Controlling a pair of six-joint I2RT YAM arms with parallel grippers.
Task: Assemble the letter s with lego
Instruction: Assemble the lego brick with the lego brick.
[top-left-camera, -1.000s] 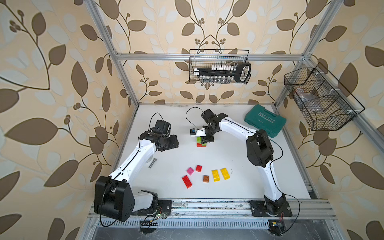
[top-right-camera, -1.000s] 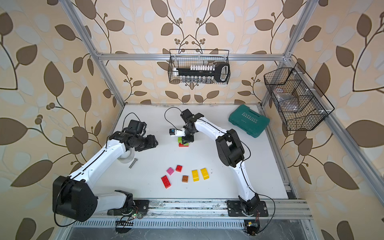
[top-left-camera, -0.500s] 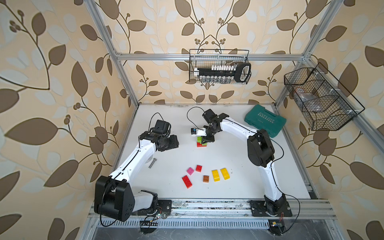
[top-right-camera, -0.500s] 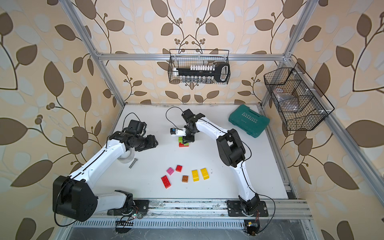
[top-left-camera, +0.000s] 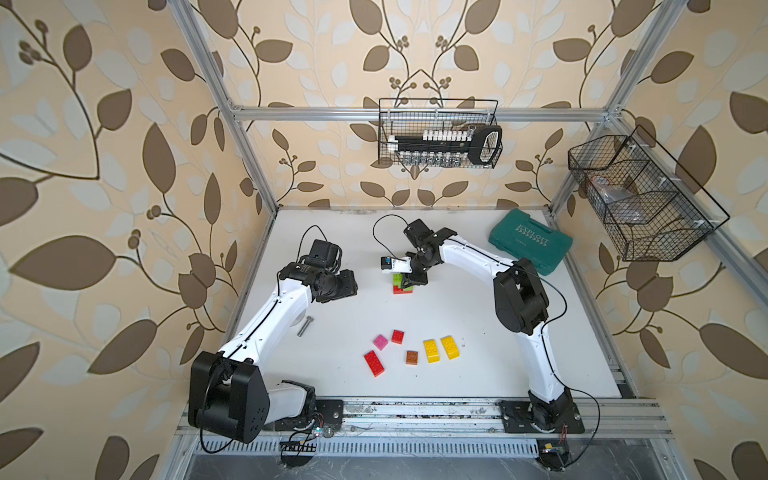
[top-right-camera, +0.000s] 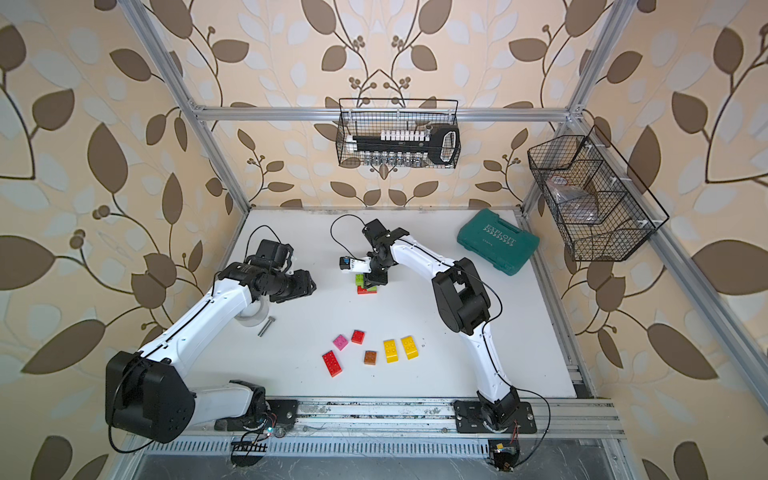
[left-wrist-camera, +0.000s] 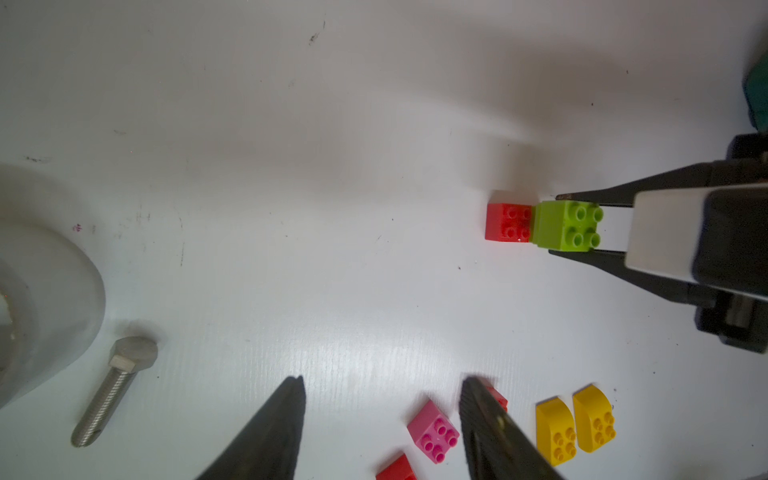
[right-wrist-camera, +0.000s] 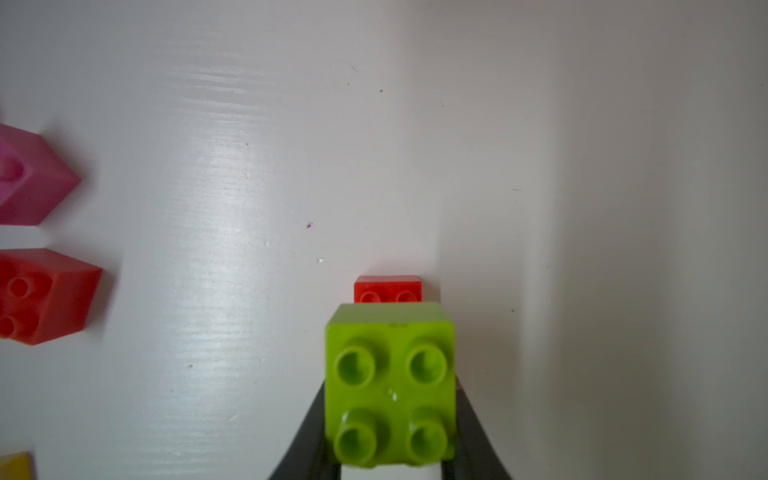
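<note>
No movement; the lime green brick (right-wrist-camera: 390, 382) stayed gripped.
The right gripper (left-wrist-camera: 553, 223) remained clamped on it atop the red brick (right-wrist-camera: 388, 286); left gripper (left-wrist-camera: 382, 380) parted, empty. Release seemingly came next.

Around me stand walls of cream wallpaper (top-left-camera: 104, 124), printed with large brown and pale leaves on thin stems. A silver metal frame (top-left-camera: 311, 111) runs along the corners. A black wire basket (top-left-camera: 436, 100) hangs on the back wall and a second basket (top-left-camera: 665, 232) on my right. My table (top-left-camera: 457, 316) is flat and white, softly lit and faintly shiny.
</note>
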